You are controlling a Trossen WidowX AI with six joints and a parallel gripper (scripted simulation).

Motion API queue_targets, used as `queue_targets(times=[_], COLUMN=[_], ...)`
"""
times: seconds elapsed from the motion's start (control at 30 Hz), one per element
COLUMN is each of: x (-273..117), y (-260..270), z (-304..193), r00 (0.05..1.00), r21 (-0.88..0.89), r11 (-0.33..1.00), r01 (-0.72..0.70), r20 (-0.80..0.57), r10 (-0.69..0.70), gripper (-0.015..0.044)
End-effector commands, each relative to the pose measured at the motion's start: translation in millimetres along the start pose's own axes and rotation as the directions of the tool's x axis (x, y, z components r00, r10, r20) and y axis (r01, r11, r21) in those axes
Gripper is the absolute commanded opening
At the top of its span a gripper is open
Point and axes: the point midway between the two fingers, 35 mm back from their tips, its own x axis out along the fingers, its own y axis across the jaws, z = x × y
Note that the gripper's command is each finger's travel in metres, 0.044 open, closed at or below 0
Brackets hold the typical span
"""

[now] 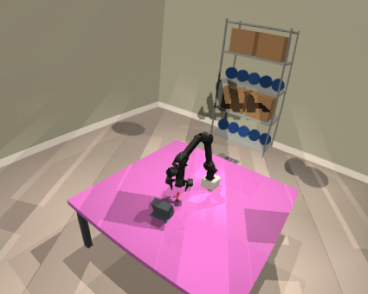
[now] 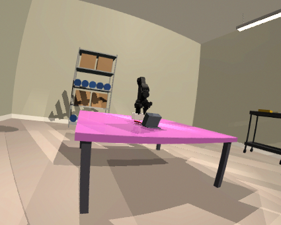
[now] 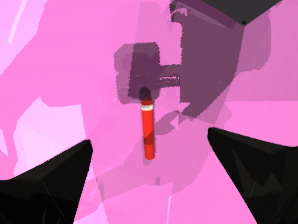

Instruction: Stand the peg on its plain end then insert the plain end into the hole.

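The red peg (image 1: 177, 196) (image 2: 137, 122) (image 3: 148, 125) lies on its side on the pink table. In the wrist view its white band is near the upper end and its plain end points down the image. My gripper (image 1: 179, 189) (image 3: 150, 139) is wide open and empty above the peg, with one finger to each side of it in the wrist view. The grey sloped panel block (image 1: 162, 209) (image 2: 152, 120) stands close to the peg; only a dark corner of it (image 3: 240, 7) shows at the top right of the wrist view. Its hole is not visible.
The pink table (image 1: 230, 259) (image 2: 103, 134) carries the white arm base (image 1: 210, 182) behind the peg. Shadows of the arm fall around the peg. A shelf rack with boxes (image 1: 243, 41) (image 2: 88, 61) stands by the wall, and a black cart (image 2: 270, 114) stands off to the right in the exterior view.
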Motion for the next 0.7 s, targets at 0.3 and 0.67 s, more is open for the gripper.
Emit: queue_targets(times=[0.3, 0.67], x=[19.3, 37.2], y=[-4.1, -4.5], z=[-0.4, -0.2], r00=[1.000, 1.000], r21=[0.015, 0.015], r11=[1.000, 1.000], r01=[0.002, 0.002], r20=[-0.005, -0.006], r10=[-0.002, -0.002], gripper=[0.0440, 0.0440])
